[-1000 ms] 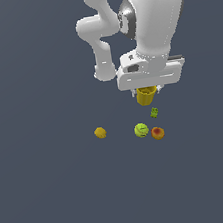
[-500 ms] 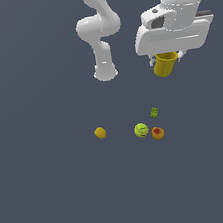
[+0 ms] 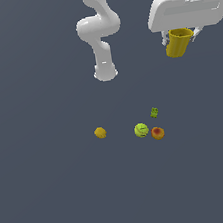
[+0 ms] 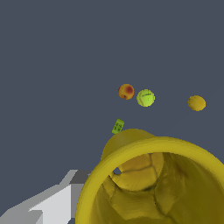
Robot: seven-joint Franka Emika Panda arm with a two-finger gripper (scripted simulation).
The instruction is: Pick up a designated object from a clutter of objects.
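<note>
The small yellow cup (image 3: 177, 43) hangs high above the floor at the exterior view's upper right, tilted, held in my gripper (image 3: 178, 37), which is shut on it. In the wrist view the cup (image 4: 153, 183) fills the foreground, its hollow inside facing the camera. Far below lies the rest of the clutter: a yellow lemon-like ball (image 3: 100, 132), a lime-green ball (image 3: 141, 129), a red-orange fruit (image 3: 158, 133) and a tiny green block (image 3: 154, 112). The wrist view shows them too: ball (image 4: 196, 103), lime ball (image 4: 145, 98), fruit (image 4: 126, 91), block (image 4: 117, 126).
The arm's white base (image 3: 106, 73) stands behind the clutter on the dark grey floor (image 3: 55, 192).
The gripper has risen and swung toward the exterior view's right, carrying the yellow cup away from above the clutter. The four items on the floor have not moved.
</note>
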